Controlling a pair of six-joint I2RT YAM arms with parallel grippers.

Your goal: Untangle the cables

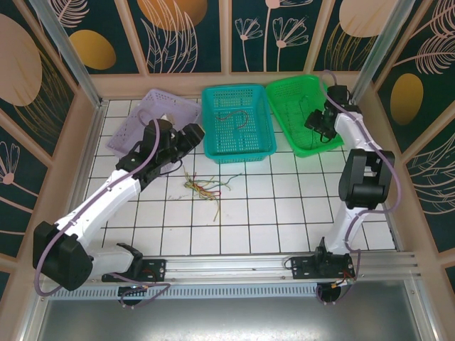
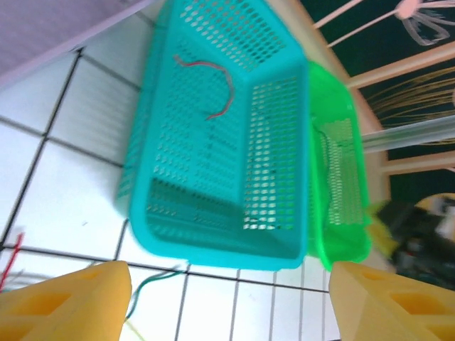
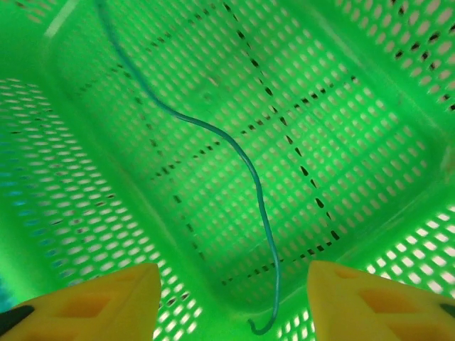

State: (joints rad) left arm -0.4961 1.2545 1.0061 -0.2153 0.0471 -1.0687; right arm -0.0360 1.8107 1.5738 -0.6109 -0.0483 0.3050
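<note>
A tangle of thin cables point(image 1: 202, 187), green, yellow, red and pale, lies on the white tiles in front of the teal basket point(image 1: 213, 145). One red-brown cable point(image 2: 213, 85) lies inside that basket. A teal cable point(image 3: 234, 153) lies loose on the floor of the green basket point(image 3: 355, 106), its hooked end between my fingers. My right gripper point(image 3: 234, 305) hangs open above it, holding nothing. My left gripper point(image 2: 227, 305) is open over the tiles just before the teal basket's near corner, nothing between its fingers. A green cable end point(image 2: 153, 280) lies by its left finger point(image 2: 71, 298).
A lilac basket point(image 1: 135, 128) stands at the back left, partly behind my left arm. The teal and green baskets stand side by side along the back wall. A wooden frame borders the tiled table point(image 1: 270, 213). Open tiles stretch in front of the tangle.
</note>
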